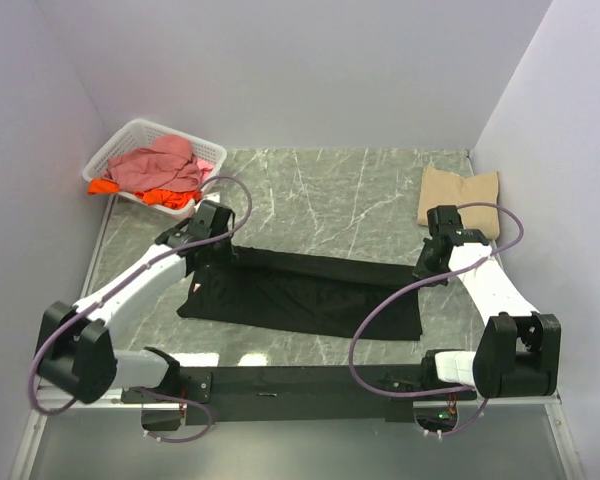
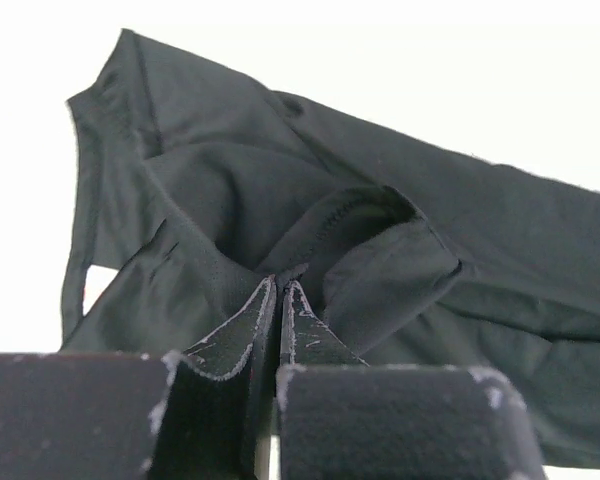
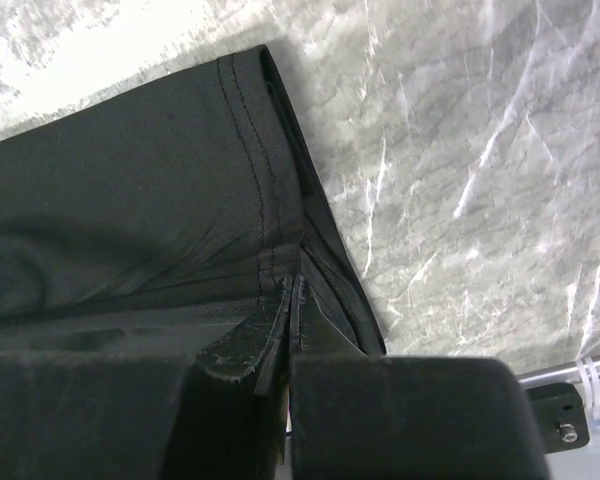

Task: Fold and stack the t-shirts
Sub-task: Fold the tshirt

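Black shirt (image 1: 300, 295) lies mid-table (image 1: 330, 200), its long axis running left to right, neck end toward the left arm and hem toward the right. Left gripper (image 2: 280, 287) is pressed together on a cloth fold near the collar. Right gripper (image 3: 292, 290) pinches the hem corner. Judgement: a lengthwise fold is in hand. Both ends should lift and travel together, level and taut, so the edges land aligned.

Beyond the left gripper (image 2: 281, 290), glare whites out the worktop (image 2: 380, 60); the black t-shirt (image 2: 500, 240) runs off frame to its right.
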